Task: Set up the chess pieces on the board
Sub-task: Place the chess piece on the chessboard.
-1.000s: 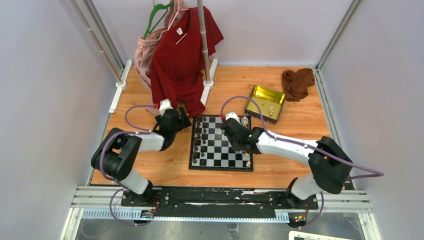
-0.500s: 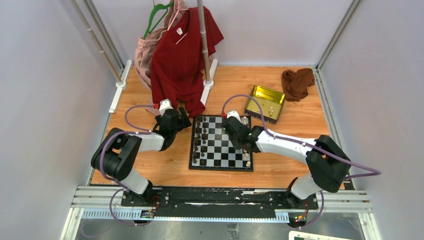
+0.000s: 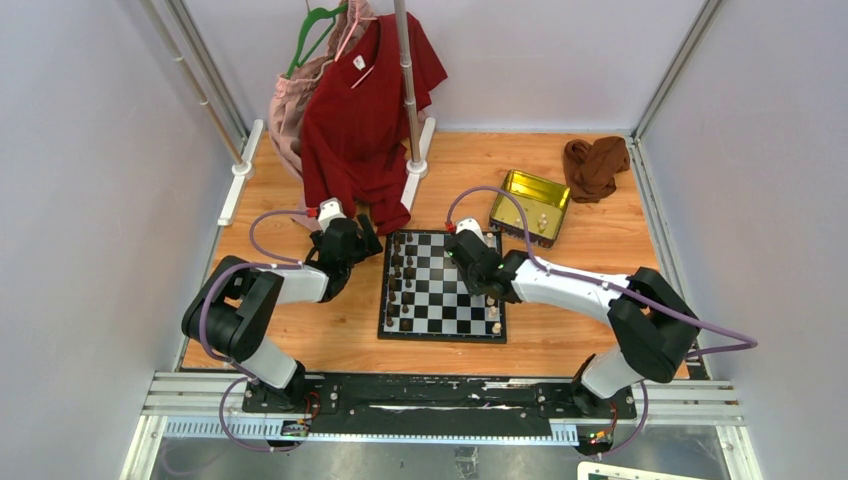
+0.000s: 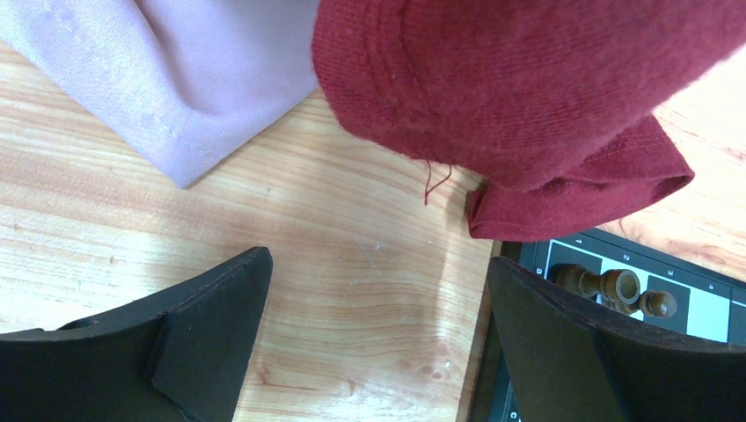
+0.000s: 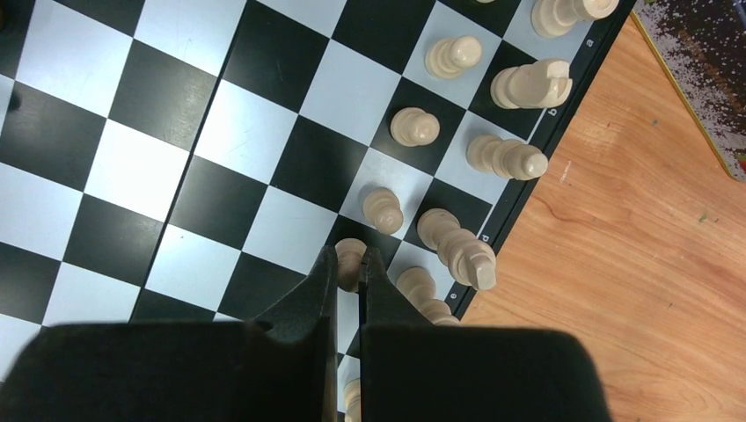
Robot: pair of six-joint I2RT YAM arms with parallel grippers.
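The board (image 3: 440, 300) lies at the table's middle. Dark pieces (image 3: 400, 272) stand along its left side and cream pieces (image 3: 494, 322) along its right side. My right gripper (image 3: 489, 293) is low over the right side of the board (image 5: 167, 132). It (image 5: 350, 264) is shut and empty just above a cream pawn (image 5: 350, 251) beside other cream pieces (image 5: 457, 246). My left gripper (image 3: 362, 232) is open and empty over bare wood, just left of the board's far left corner (image 4: 563, 251). Dark pieces (image 4: 616, 286) show past its (image 4: 378, 264) right finger.
A red shirt (image 3: 370, 110) and a pink garment (image 3: 290, 110) hang from a rack at the back. The shirt hem (image 4: 528, 88) reaches the board's corner. A gold tin (image 3: 530, 205) holding pieces and a brown cloth (image 3: 595, 165) lie at the back right.
My right gripper has shifted slightly toward the far side along the board's right edge. The left arm has not moved.
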